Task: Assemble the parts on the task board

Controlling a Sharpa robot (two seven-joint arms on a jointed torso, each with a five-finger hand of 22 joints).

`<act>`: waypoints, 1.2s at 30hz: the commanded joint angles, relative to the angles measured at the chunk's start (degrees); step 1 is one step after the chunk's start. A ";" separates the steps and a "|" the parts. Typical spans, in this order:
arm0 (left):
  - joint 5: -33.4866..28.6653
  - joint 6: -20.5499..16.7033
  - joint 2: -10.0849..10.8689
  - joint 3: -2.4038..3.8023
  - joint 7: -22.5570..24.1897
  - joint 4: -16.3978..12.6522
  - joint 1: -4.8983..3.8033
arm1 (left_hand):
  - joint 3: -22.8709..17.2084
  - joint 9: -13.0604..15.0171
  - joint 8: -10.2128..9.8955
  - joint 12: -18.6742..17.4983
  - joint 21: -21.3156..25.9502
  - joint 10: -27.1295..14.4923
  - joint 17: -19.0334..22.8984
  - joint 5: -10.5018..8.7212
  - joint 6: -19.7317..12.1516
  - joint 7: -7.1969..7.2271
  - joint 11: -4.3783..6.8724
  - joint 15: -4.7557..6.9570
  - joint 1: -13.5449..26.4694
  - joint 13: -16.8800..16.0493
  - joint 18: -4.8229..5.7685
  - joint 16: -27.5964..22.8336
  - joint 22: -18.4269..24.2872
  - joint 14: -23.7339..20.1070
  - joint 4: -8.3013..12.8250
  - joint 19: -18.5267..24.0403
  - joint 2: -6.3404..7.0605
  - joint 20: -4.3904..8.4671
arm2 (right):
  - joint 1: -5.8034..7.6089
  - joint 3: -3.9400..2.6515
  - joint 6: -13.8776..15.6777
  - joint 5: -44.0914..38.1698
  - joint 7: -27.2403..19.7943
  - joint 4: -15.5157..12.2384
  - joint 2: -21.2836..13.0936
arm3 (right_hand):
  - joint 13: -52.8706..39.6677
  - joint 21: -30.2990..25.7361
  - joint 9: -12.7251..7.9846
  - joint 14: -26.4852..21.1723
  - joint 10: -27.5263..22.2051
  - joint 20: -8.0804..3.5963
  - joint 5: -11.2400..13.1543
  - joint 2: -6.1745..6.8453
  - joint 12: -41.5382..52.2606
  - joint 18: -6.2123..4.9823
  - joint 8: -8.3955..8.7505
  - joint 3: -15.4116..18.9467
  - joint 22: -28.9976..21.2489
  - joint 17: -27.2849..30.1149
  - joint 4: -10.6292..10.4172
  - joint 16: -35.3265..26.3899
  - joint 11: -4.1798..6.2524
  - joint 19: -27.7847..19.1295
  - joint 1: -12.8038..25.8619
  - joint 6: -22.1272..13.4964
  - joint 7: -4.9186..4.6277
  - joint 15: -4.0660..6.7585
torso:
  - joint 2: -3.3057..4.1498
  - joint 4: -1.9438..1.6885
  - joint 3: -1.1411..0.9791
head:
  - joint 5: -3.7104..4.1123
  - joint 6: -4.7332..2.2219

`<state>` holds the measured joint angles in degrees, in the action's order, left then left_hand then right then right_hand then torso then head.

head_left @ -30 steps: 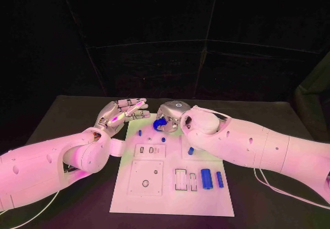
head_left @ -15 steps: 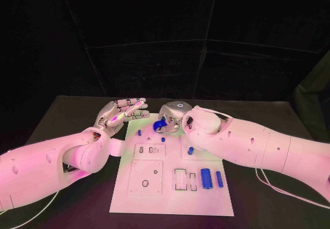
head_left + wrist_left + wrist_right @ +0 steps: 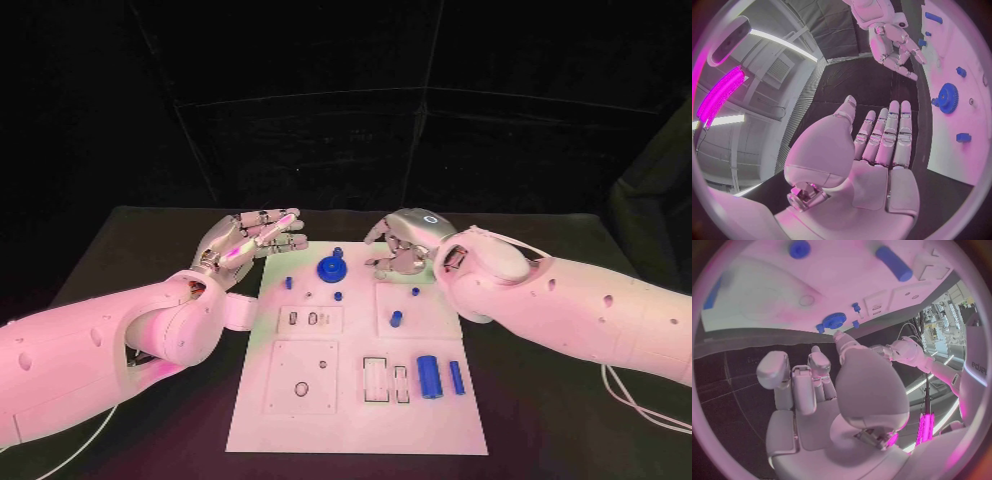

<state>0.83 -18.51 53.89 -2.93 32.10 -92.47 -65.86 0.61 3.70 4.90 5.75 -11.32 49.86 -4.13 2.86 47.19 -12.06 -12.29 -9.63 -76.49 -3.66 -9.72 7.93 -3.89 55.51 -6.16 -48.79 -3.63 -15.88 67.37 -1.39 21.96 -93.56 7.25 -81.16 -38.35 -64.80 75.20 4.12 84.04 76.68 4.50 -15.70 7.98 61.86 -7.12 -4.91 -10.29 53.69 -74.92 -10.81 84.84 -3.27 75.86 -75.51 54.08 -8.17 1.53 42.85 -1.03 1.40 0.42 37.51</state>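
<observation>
A blue gear (image 3: pixel 332 270) sits on the white task board's (image 3: pixel 433 420) far end, near small blue pegs (image 3: pixel 338 295).

The right hand (image 3: pixel 404 243) covers the far right corner of the task board (image 3: pixel 361 420), and its fingertips are visible in the head view. The left arm's elbow overlaps the board's left edge. In the right wrist view, a blue cylinder (image 3: pixel 893 263) is cut short by the circle's rim. The small blue pegs (image 3: pixel 339 295) are short and stubby.
</observation>
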 commanded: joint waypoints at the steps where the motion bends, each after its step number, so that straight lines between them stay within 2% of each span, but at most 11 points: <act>1: -0.01 0.46 -0.03 0.05 0.84 0.01 -0.10 | 0.09 0.01 -0.34 -0.30 0.43 -0.41 0.10 -0.16 0.35 -2.69 0.00 -0.17 -0.03 0.03 -0.64 -0.40 0.09 0.27 0.38 -0.43 -0.44 0.03 | 0.06 0.01 0.57 13.16 -12.10 -1.20 -3.44 | -0.23 -0.45 0.15 3.77 -0.25 0.07 -0.85 0.37 0.25 0.56 -0.62 -0.90 -0.35 -5.18 2.45 -0.17 0.45 -0.55 -3.14 0.98 0.10 -0.02 | -0.20 0.65 -0.23 | 0.14 -0.29; 3: -0.01 0.52 -0.13 0.05 0.86 0.13 -0.09 | 0.09 0.01 -0.34 -0.30 0.43 -0.41 0.10 -0.16 0.35 -2.69 0.00 -0.17 -0.03 0.03 -0.64 -0.40 0.09 0.27 0.38 -0.43 -0.44 0.03 | 0.05 0.02 -0.07 15.65 -14.13 -1.41 -5.63 | -0.24 -0.50 0.08 3.77 -0.32 0.04 -0.92 0.55 0.25 0.56 -0.57 -1.08 -0.40 -5.23 3.13 -0.15 0.44 -0.62 -3.81 0.84 0.05 -0.03 | -0.26 0.88 -0.37 | 0.06 -0.34; 5: -0.01 0.55 -0.28 0.05 0.87 0.32 -0.08 | 0.09 0.01 -0.34 -0.30 0.43 -0.41 0.10 -0.16 0.35 -2.69 0.00 -0.17 -0.03 0.03 -0.64 -0.40 0.09 0.27 0.38 -0.43 -0.44 0.03 | 0.04 0.03 -0.40 18.13 -16.02 -1.31 -7.95 | -0.24 -0.50 -0.01 3.77 -0.34 0.05 -0.91 0.86 0.25 0.58 -0.44 -0.87 -0.36 -5.23 3.32 -0.17 0.36 -0.63 -3.69 0.59 -0.01 -0.08 | -0.38 1.24 -0.67 | -0.11 -0.38; 10: -0.01 0.58 -0.68 0.04 0.88 0.86 -0.06 | 0.09 0.01 -0.34 -0.30 0.43 -0.41 0.10 -0.16 0.35 -2.69 0.00 -0.17 -0.03 0.03 -0.64 -0.40 0.09 0.27 0.38 -0.43 -0.44 0.03 | -0.13 0.05 0.01 22.64 -19.13 -0.01 -11.48 | -0.32 -0.48 -0.26 3.83 -0.24 0.20 -0.27 1.29 0.41 0.61 0.22 0.43 -0.31 -5.49 3.07 -0.06 0.09 -0.63 -2.31 -0.68 -0.26 -0.29 | -0.46 1.71 -1.17 | 0.42 -0.55; 14: -0.01 0.74 -1.08 0.04 0.87 1.10 -0.03 | 0.09 0.01 -0.34 -0.30 0.43 -0.41 0.10 -0.16 0.35 -2.69 0.00 -0.17 -0.03 0.03 -0.64 -0.40 0.09 0.27 0.38 -0.43 -0.44 0.03 | -0.66 0.05 -0.55 23.81 -19.94 1.60 -12.28 | -0.22 -0.55 -0.24 3.81 -0.30 0.24 -0.11 1.32 0.32 0.58 0.22 0.75 -0.48 -5.40 3.00 -0.12 0.06 -0.70 -2.03 -0.72 -0.28 -0.33 | -0.44 1.44 -1.07 | 0.91 -0.49; 15: -0.01 0.78 -1.19 0.04 0.87 1.13 -0.02 | 0.09 0.01 -0.34 -0.30 0.43 -0.41 0.10 -0.16 0.35 -2.69 0.00 -0.17 -0.03 0.03 -0.64 -0.40 0.09 0.27 0.38 -0.43 -0.44 0.03 | -0.97 0.05 -0.81 23.98 -20.09 2.06 -12.35 | -0.19 -0.54 -0.24 3.81 -0.32 0.24 -0.11 1.32 0.28 0.58 0.22 0.75 -0.47 -5.40 3.00 -0.12 0.06 -0.70 -2.03 -0.72 -0.28 -0.33 | -0.39 1.31 -0.91 | 1.12 -0.47; 18: -0.01 0.85 -1.38 0.04 0.84 1.28 0.02 | 0.09 0.01 -0.34 -0.30 0.43 -0.41 0.10 -0.16 0.35 -2.69 0.00 -0.17 -0.03 0.03 -0.64 -0.40 0.09 0.27 0.38 -0.43 -0.44 0.03 | -1.79 0.05 -1.53 24.13 -20.37 3.85 -11.99 | -0.15 -0.54 -0.24 3.82 -0.34 0.24 -0.12 1.32 0.23 0.58 0.22 0.76 -0.46 -5.45 3.01 -0.09 0.06 -0.69 -2.04 -0.72 -0.27 -0.33 | -0.36 1.38 -1.06 | 1.15 -0.36; 22: -0.01 0.84 -1.49 0.04 0.85 1.56 0.09 | 0.09 0.01 -0.34 -0.30 0.43 -0.41 0.10 -0.16 0.35 -2.69 0.00 -0.17 -0.03 0.03 -0.64 -0.40 0.09 0.27 0.38 -0.43 -0.44 0.03 | -3.00 0.05 -1.95 23.90 -20.60 6.01 -11.27 | -0.05 -0.54 -0.24 3.82 -0.41 0.25 -0.16 1.27 0.12 0.58 0.22 0.76 -0.46 -5.48 3.08 -0.08 0.08 -0.70 -2.12 -0.73 -0.27 -0.33 | -0.31 1.37 -0.95 | 1.11 -0.13; 23: -0.01 0.84 -1.51 0.04 0.85 1.62 0.10 | 0.09 0.01 -0.34 -0.30 0.43 -0.41 0.10 -0.16 0.35 -2.69 0.00 -0.17 -0.03 0.03 -0.64 -0.40 0.09 0.27 0.38 -0.43 -0.44 0.03 | -3.16 0.05 -2.01 23.87 -20.62 6.45 -11.10 | -0.05 -0.52 -0.23 3.83 -0.42 0.25 -0.18 1.23 0.12 0.59 0.23 0.76 -0.41 -5.53 3.13 -0.05 0.08 -0.67 -2.19 -0.75 -0.27 -0.33 | -0.32 1.30 -0.83 | 1.18 -0.10; 28: -0.01 0.89 -1.62 0.04 0.87 1.90 0.18 | 0.09 0.01 -0.34 -0.30 0.43 -0.41 0.10 -0.16 0.35 -2.69 0.00 -0.17 -0.03 0.03 -0.64 -0.40 0.09 0.27 0.38 -0.43 -0.44 0.03 | -3.67 0.04 -2.57 23.79 -20.57 8.65 -10.10 | -0.04 -0.53 -0.23 3.84 -0.44 0.26 -0.20 1.16 0.10 0.58 0.24 0.75 -0.44 -5.56 3.17 -0.04 0.08 -0.68 -2.25 -0.77 -0.27 -0.33 | -0.36 1.29 -0.73 | 1.10 -0.01; 36: -0.01 0.92 -1.73 0.03 0.85 2.26 0.26 | 0.09 0.01 -0.37 -0.31 0.51 -0.37 0.11 -0.16 0.28 -2.67 0.02 -0.17 0.00 0.02 -0.65 -0.47 0.10 0.26 0.45 -0.45 -0.46 0.02 | -3.86 0.03 -3.04 23.76 -20.37 10.18 -8.99 | 0.00 -0.55 -0.23 3.83 -0.48 0.27 -0.20 0.98 0.05 0.56 0.24 0.72 -0.49 -5.53 3.22 -0.06 0.07 -0.70 -2.31 -0.80 -0.28 -0.33 | -0.41 1.44 -0.77 | 0.94 0.07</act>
<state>0.83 -18.35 52.24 -2.94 32.14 -90.21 -65.55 0.77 3.71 4.90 5.75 -11.10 49.86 -4.09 2.86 47.19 -12.06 -12.29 -9.63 -76.49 -3.66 -9.72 7.71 -3.84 55.51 -5.99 -48.79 -3.63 -15.88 63.44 -1.33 19.76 -70.19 -12.47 -71.10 -47.49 -64.83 74.92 3.92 84.04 76.46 4.70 -16.07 9.40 61.91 -7.11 -4.93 -9.82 53.27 -74.91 -7.68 84.84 -3.06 75.66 -78.17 53.78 -8.42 1.53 42.49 0.25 0.64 1.36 37.63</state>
